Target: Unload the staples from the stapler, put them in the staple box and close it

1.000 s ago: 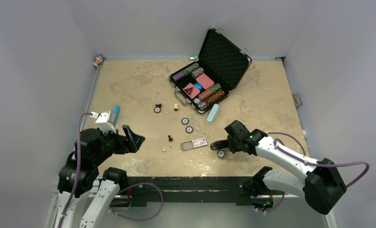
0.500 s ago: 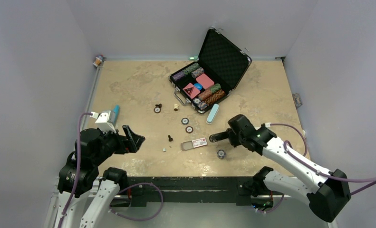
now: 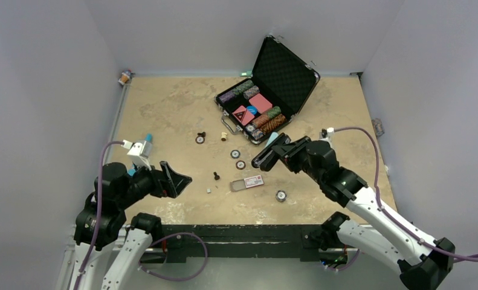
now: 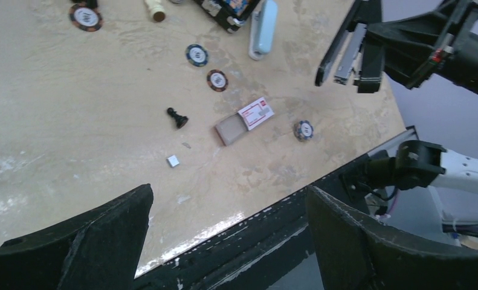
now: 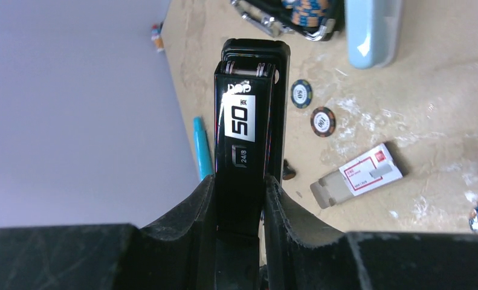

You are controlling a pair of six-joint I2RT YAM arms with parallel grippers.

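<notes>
Gripped the stapler (image 5: 247, 115) aloft over the table (image 3: 164, 103) in the clenched right pincer (image 5: 239, 193), long body jutting ahead of the fingertips, probably to leave the magazine end reachable. Found the left pincer (image 4: 227, 193) splayed wide, empty, well apart.

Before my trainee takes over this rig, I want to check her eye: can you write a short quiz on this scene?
1. True or false: the stapler lies flat on the table.
2. Which gripper clamps the stapler? A. left gripper B. right gripper C. neither
3. Fill in: the left gripper's jaws stand ___, with nothing between them.

Key: 1 false, it is held up off the table; 2 B; 3 open.
</notes>
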